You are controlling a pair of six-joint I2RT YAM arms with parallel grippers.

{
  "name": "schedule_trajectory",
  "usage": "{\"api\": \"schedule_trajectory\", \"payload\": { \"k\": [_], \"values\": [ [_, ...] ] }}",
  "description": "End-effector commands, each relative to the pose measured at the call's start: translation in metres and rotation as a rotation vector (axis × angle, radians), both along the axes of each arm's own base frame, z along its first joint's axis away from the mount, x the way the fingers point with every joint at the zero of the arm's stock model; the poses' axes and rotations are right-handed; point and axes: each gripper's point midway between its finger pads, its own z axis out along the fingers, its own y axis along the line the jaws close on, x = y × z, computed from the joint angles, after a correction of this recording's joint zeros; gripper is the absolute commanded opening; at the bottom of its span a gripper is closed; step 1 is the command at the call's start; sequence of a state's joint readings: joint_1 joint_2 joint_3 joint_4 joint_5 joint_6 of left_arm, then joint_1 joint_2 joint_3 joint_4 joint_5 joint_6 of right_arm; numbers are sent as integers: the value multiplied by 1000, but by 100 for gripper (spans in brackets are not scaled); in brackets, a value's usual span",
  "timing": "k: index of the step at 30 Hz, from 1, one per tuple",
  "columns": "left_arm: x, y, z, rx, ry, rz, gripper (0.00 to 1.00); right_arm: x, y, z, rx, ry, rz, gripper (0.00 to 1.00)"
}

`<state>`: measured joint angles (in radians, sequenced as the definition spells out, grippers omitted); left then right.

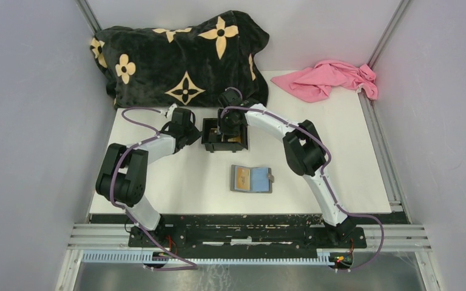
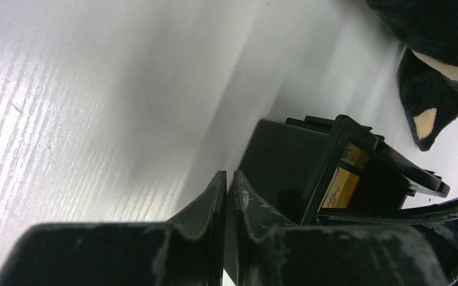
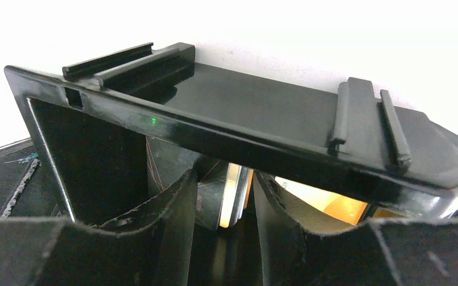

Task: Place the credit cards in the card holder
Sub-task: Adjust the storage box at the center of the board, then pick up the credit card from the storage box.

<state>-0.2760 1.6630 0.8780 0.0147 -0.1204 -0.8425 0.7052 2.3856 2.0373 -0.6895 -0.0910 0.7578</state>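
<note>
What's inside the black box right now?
Upright cards, gold and silvery edges showing, with the open right gripper straddling them. The box rim and the gripper cover the rest, so the count is unclear.

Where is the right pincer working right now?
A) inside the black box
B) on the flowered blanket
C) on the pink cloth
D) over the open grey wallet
A: the right pincer reaches into the black box, its jaws either side of upright cards.

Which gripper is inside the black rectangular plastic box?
The right gripper, fingers astride the upright thin plastic cards; the left gripper sits shut beside the box.
</note>
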Motion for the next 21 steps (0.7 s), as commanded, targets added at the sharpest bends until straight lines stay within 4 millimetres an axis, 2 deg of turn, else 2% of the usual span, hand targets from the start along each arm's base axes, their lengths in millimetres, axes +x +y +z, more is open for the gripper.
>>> {"api": "schedule_trajectory", "payload": {
  "k": [1, 6, 13, 21],
  "values": [
    [7, -7, 4, -15, -33, -31, 15, 4, -11, -3, -78, -36, 6, 43],
    [10, -8, 2, -13, -30, -36, 15, 9, -16, 9, -80, -67, -4, 35],
    [13, -9, 2, -12, -28, -39, 15, 15, -23, 13, -80, -80, -22, 25],
    [14, -10, 0, -16, -23, -42, 15, 19, -28, 22, -71, -102, -35, 20]
  ]
}}
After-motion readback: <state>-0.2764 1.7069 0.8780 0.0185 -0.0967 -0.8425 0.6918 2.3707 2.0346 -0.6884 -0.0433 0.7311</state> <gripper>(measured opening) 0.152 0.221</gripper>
